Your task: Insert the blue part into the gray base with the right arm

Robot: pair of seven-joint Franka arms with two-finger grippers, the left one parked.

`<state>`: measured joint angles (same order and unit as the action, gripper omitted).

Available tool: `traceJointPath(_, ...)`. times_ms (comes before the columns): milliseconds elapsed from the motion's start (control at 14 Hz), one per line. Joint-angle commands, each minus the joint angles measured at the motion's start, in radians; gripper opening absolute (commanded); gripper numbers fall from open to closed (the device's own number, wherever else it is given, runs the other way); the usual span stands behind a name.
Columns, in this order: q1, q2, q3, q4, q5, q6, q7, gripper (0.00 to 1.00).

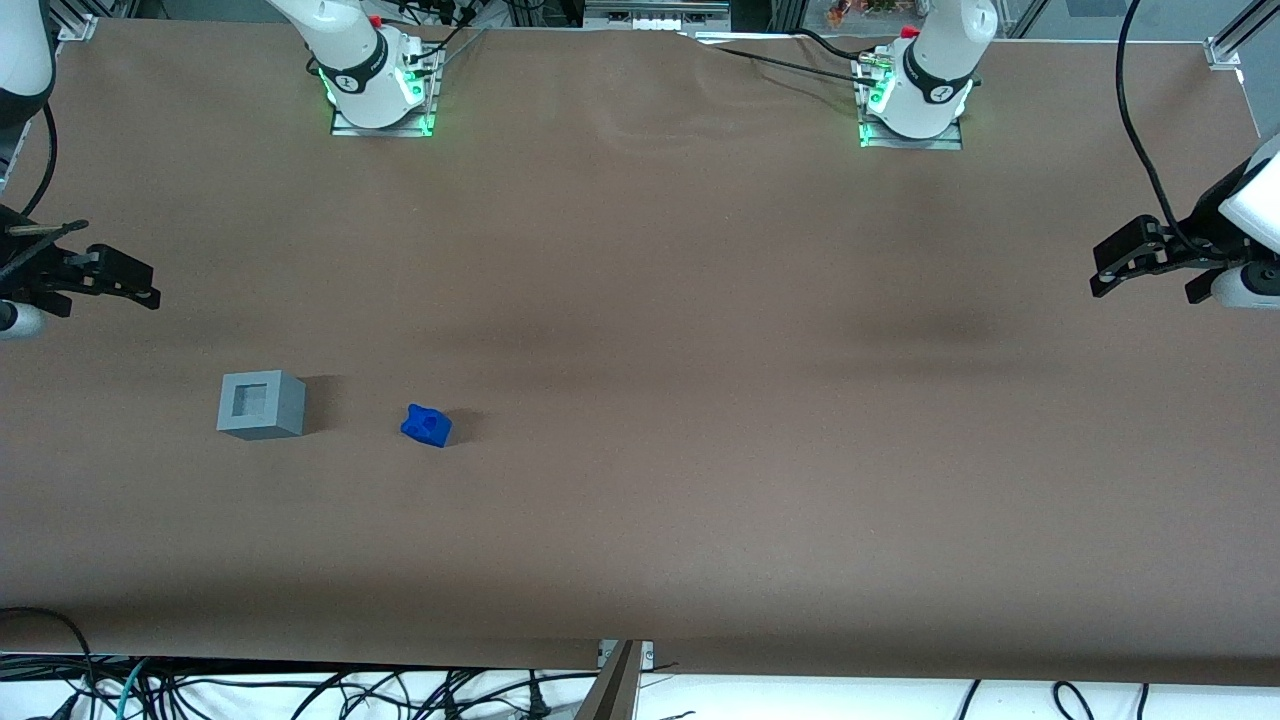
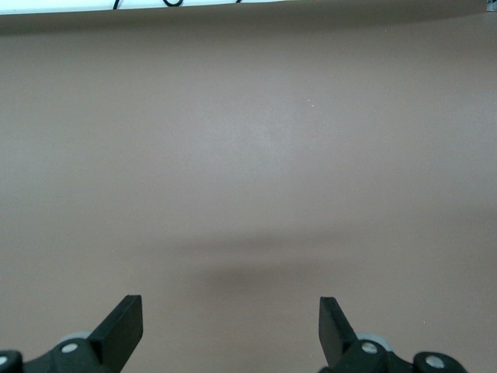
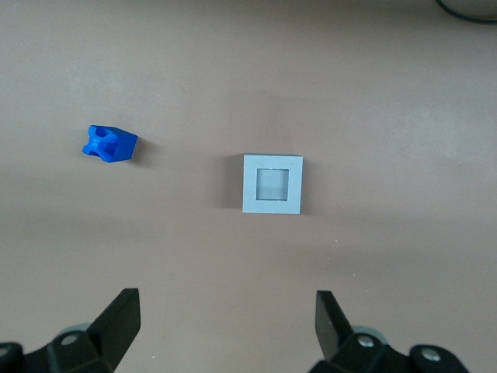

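The blue part [image 1: 426,425] stands on the brown table, upright on its end, beside the gray base [image 1: 260,404], which stands upright with its square recess facing up. The two are apart by about two base widths. My right gripper [image 1: 140,282] hangs above the table at the working arm's end, farther from the front camera than the base. It is open and empty. In the right wrist view the open gripper [image 3: 225,299] is clear of both the gray base [image 3: 271,183] and the blue part [image 3: 111,144].
The brown table cover [image 1: 640,300] spans the whole view. The two arm bases [image 1: 380,85] stand at the edge farthest from the front camera. Cables [image 1: 300,690] hang along the nearest edge. The left wrist view shows only bare table [image 2: 248,171].
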<state>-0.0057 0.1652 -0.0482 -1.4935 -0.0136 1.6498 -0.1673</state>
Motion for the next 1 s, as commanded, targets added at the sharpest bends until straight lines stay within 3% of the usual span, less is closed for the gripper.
traceJointPath(0, -0.003, -0.007, 0.007, -0.008, -0.008, 0.008, 0.003, 1.0)
traceJointPath(929, 0.0, 0.039, 0.008, -0.008, -0.006, 0.031, 0.0, 1.0)
